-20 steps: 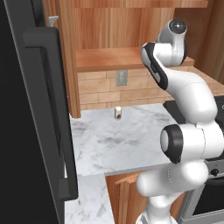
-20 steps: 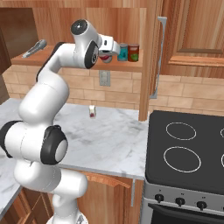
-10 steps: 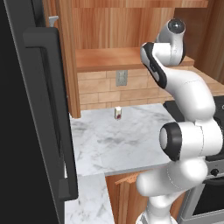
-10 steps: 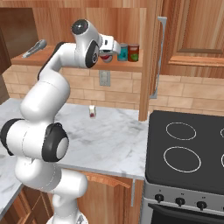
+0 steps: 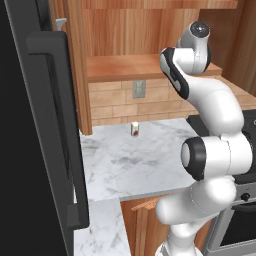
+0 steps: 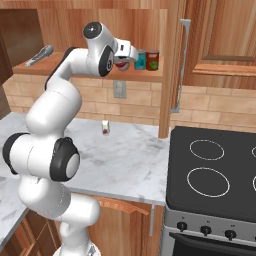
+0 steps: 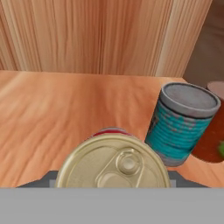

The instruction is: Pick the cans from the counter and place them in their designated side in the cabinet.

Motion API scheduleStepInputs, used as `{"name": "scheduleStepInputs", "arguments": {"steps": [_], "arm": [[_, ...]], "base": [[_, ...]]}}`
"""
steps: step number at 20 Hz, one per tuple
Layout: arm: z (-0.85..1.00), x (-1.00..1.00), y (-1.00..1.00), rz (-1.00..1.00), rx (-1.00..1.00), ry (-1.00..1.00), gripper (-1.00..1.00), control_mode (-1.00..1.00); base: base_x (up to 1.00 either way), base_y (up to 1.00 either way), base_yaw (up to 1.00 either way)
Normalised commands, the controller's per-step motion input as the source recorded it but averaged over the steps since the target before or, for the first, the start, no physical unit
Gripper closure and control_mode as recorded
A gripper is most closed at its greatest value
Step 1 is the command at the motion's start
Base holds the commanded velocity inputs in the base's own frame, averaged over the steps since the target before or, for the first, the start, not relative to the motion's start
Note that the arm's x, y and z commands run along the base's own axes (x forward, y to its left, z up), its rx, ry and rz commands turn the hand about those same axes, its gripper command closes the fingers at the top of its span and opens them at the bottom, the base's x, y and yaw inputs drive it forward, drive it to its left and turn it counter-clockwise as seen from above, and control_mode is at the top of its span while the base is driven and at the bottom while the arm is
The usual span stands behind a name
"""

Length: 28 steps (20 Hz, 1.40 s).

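Three cans are at the cabinet shelf [image 6: 95,75]. The gripper [image 6: 122,59] is closed on the red can [image 7: 113,162] and holds it at the shelf. Just beside it the teal can [image 7: 183,124] stands upright on the shelf, with one dark red can [image 6: 152,60] near it. On the counter [image 6: 125,165] stands one small white container [image 6: 105,127].

Teal-blue can [image 7: 183,127], grey lid; red can [image 7: 113,164], gold-tan lid; brown wood-grain cabinet [image 7: 57,118]; white grey-veined counter [image 6: 125,160].
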Motion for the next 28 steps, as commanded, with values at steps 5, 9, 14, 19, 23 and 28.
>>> {"name": "scheduleStepInputs", "arguments": {"steps": [5, 9, 14, 19, 23, 28], "arm": [[-0.14, 0.08, 0.00, 0.00, 0.00, 0.00, -1.00, -1.00], [-0.08, 0.08, 0.00, 0.00, 0.00, 0.00, -1.00, -1.00], [-0.06, 0.17, 0.00, 0.00, 0.00, 0.00, -1.00, -1.00], [-0.03, 0.25, 0.00, 0.00, 0.00, -0.02, -1.00, -1.00], [0.00, 0.38, -0.06, 0.00, 0.00, -0.02, -1.00, -1.00], [0.00, 0.26, -0.02, 0.00, 0.00, -0.04, -1.00, -1.00]], "base": [[0.00, 0.00, 0.00], [0.00, 0.00, 0.00], [0.00, 0.00, 0.00], [0.00, 0.00, 0.00], [0.00, 0.00, 0.00], [0.00, 0.00, 0.00]]}}
